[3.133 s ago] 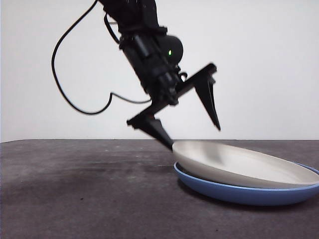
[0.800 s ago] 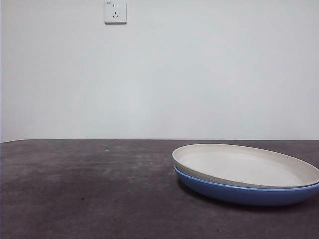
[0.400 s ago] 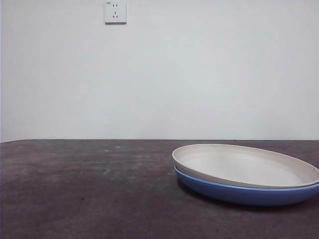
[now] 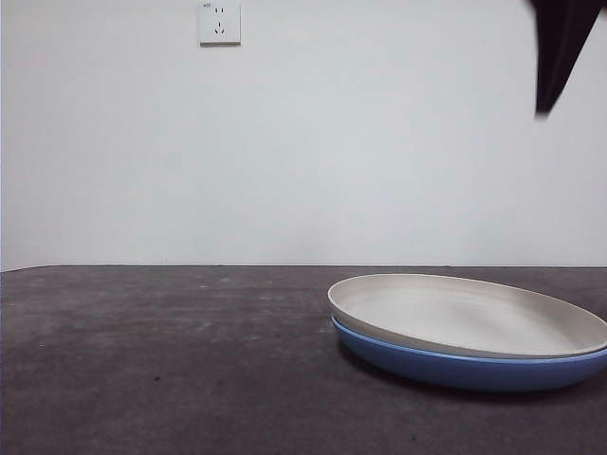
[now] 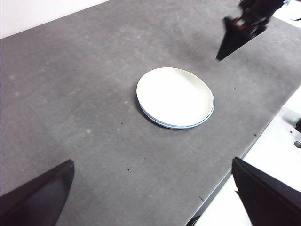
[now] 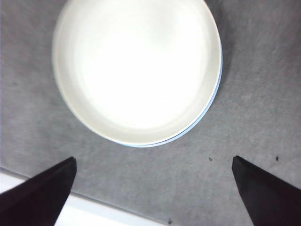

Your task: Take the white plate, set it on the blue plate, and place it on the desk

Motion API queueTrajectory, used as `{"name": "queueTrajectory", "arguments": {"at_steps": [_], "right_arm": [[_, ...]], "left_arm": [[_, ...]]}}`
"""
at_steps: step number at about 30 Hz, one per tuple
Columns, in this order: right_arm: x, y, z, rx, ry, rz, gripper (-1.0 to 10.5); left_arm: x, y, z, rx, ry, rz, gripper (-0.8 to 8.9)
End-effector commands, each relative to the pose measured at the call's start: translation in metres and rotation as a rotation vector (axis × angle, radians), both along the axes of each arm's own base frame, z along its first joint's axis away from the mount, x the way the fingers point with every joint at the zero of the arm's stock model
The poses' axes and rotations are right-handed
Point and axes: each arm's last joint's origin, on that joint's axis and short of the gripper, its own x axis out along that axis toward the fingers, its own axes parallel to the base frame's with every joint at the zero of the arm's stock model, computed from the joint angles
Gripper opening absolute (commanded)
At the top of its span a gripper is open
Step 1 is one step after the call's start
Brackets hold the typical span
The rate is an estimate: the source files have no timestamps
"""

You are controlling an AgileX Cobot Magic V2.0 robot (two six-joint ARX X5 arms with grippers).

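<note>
The white plate (image 4: 465, 318) lies stacked in the blue plate (image 4: 455, 370) on the right part of the desk (image 4: 171, 360). My right gripper (image 6: 153, 160) is open and empty, high above the stack, and looks down on the white plate (image 6: 136, 70) and a sliver of the blue plate's rim (image 6: 209, 110). It shows as a black tip (image 4: 553, 47) at the top right of the front view. My left gripper (image 5: 152, 162) is open and empty, far back from the white plate (image 5: 175, 96). The left wrist view also shows the right gripper (image 5: 237, 40).
A wall socket (image 4: 219, 21) sits high on the white wall behind the desk. In the left wrist view the desk's edge (image 5: 225, 174) runs close to the plates, with a white surface (image 5: 277, 141) beyond it.
The open gripper that was at the white plate's left rim has gone up and out of the front view. A black gripper tip has now come in at the top right. The blue plate has not moved, but the white plate has settled into it.
</note>
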Motion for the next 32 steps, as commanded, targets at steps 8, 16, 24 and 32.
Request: {"name": "queueTrajectory", "arguments": {"at_steps": [8, 16, 24, 32], "right_arm": [[0.06, 0.0, -0.059, -0.049, 0.164, 0.011, 6.6], [0.083, -0.007, -0.089, -0.053, 0.195, -0.002, 6.3], [0.095, -0.009, -0.111, 0.003, 0.241, 0.019, 5.6], [0.102, -0.012, -0.125, 0.042, 0.266, 0.014, 4.4]], "left_arm": [[-0.001, 0.0, 0.002, 0.003, -0.013, -0.014, 6.62], [-0.001, 0.0, 0.002, 0.003, -0.013, -0.014, 6.62], [-0.001, 0.0, 0.002, 0.004, -0.013, -0.014, 6.62], [-0.001, 0.001, 0.002, 0.005, -0.011, -0.014, 6.62]]}}
